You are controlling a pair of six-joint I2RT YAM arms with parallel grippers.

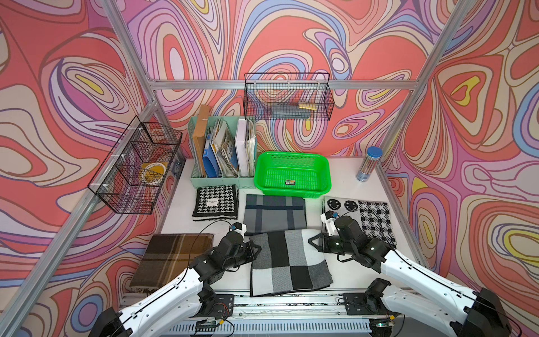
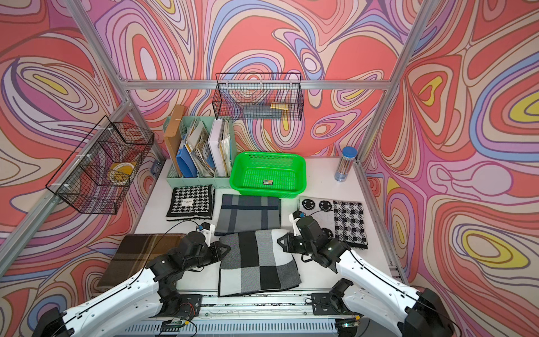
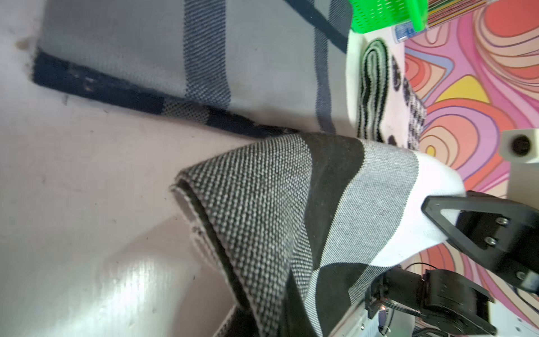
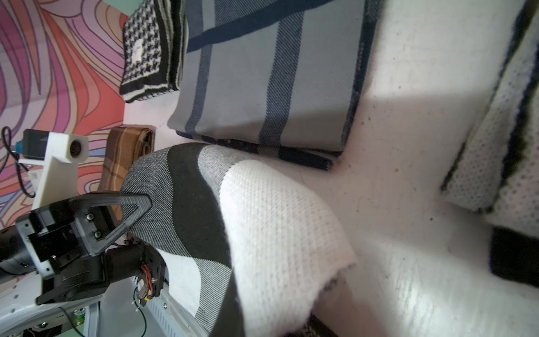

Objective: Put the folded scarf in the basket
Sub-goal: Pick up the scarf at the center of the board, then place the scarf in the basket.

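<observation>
The folded scarf (image 1: 288, 262) (image 2: 259, 262), checked in black, grey and white, lies at the front middle of the table. Its far edge is raised off the surface. My left gripper (image 1: 256, 249) (image 2: 226, 249) is shut on its left edge near the far corner. My right gripper (image 1: 313, 240) (image 2: 281, 242) is shut on the right edge opposite. In both wrist views the cloth (image 3: 262, 204) (image 4: 262, 218) drapes over my own jaws and hides them. The bright green basket (image 1: 291, 191) (image 2: 267, 191) stands behind, with only a small label inside.
Other folded scarves lie around: houndstooth (image 1: 215, 202), grey-blue plaid (image 1: 275, 214), brown plaid (image 1: 172, 256), smiley and check (image 1: 370, 218). A mint file organizer (image 1: 221, 151) stands left of the basket. Wire baskets (image 1: 137, 166) (image 1: 287, 96) hang on the frame. A pencil tube (image 1: 369, 164) stands back right.
</observation>
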